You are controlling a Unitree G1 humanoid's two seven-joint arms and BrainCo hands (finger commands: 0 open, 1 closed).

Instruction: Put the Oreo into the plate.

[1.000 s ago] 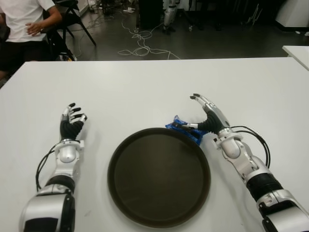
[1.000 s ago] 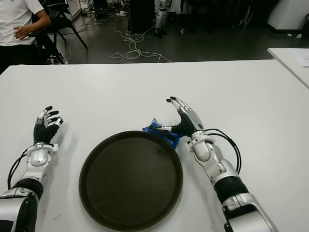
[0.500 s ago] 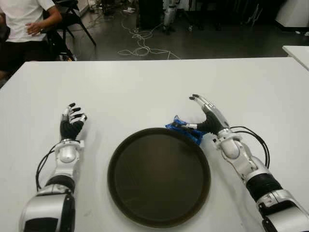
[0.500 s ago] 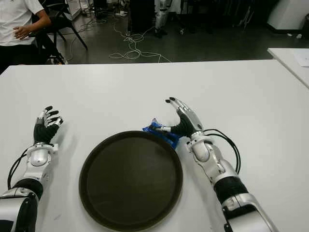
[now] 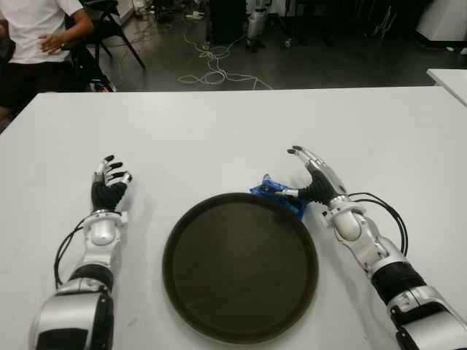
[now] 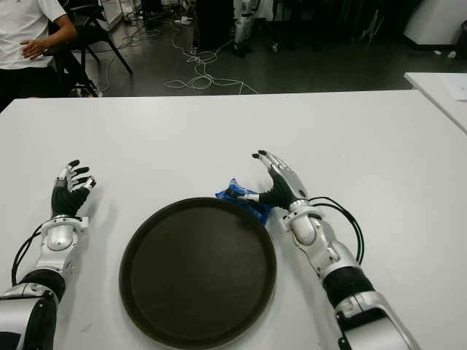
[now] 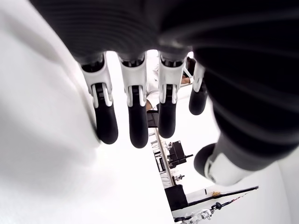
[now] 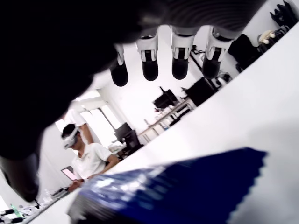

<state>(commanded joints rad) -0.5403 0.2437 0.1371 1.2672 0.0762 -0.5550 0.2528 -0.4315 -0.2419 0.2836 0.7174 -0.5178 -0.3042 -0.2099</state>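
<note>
The Oreo [image 5: 277, 195] is a blue packet lying on the white table [image 5: 219, 131], against the far right rim of the dark round plate [image 5: 241, 270]. My right hand [image 5: 300, 175] is just right of the packet, open, its fingers stretched out above the table and its thumb reaching over the packet to about its middle. In the right wrist view the Oreo packet [image 8: 177, 196] lies below the extended fingers [image 8: 180, 60], ungrasped. My left hand [image 5: 109, 182] is open and idle to the left of the plate.
A seated person [image 5: 36, 36] is beyond the table's far left corner. Cables [image 5: 211, 65] trail across the floor behind the table. The corner of another white table [image 5: 449, 76] shows at the far right.
My right hand has dropped slightly and drawn a little nearer, staying beside the packet. The packet, plate and left hand have not moved.
</note>
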